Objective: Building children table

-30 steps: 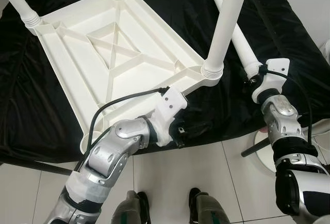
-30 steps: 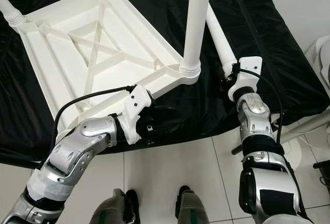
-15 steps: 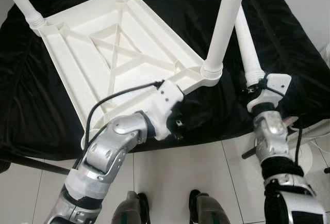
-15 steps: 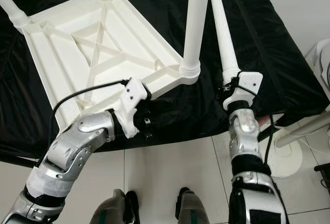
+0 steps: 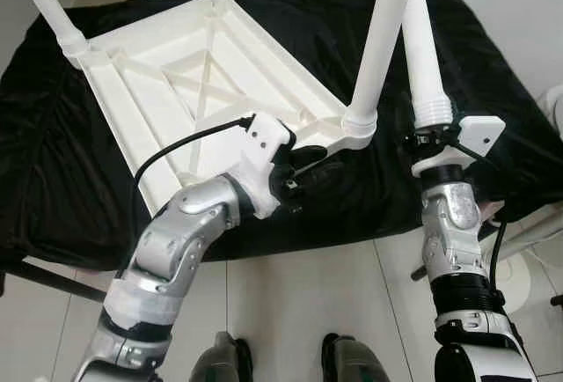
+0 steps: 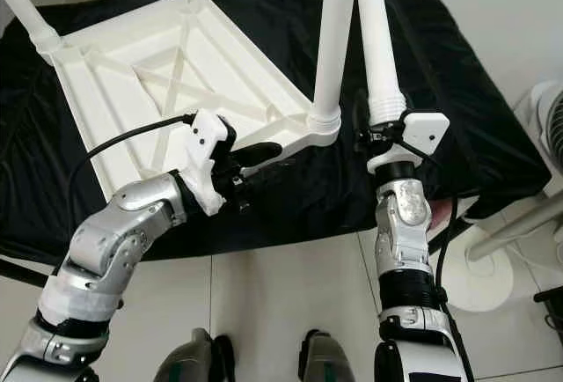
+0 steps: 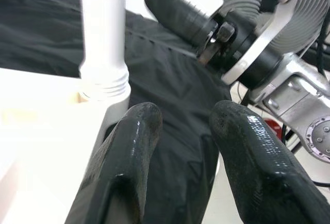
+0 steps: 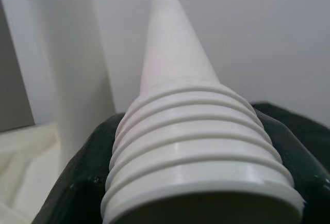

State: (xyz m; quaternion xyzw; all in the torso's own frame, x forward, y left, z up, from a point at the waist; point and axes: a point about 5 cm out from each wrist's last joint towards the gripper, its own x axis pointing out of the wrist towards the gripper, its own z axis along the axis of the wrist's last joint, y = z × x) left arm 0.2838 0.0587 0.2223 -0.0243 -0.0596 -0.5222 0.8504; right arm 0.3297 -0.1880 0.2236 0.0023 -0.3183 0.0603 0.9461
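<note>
The white plastic tabletop (image 5: 202, 91) lies upside down on a black cloth. Three white legs stand screwed into its corners; the nearest one (image 5: 380, 47) rises at the near right corner. A loose fourth leg (image 5: 424, 56) slants up and away from me just right of it, threaded end (image 8: 196, 146) down, with my right gripper (image 5: 428, 138) shut around that end. My left gripper (image 5: 317, 166) is open at the tabletop's near edge, close to the near right corner. One of its fingers (image 7: 129, 146) lies along the rim, and there is only cloth between the two.
The black cloth (image 5: 493, 74) drapes over the support's front edge. A white stand base (image 5: 528, 254) sits on the tiled floor at my right, a dark bar (image 5: 53, 281) at lower left. My feet (image 5: 343, 360) stand close to the front edge.
My right gripper has swung the loose leg from lying slanted on the cloth to raised off it, slanting up and forward beside the mounted leg. My left gripper has risen toward the near right corner.
</note>
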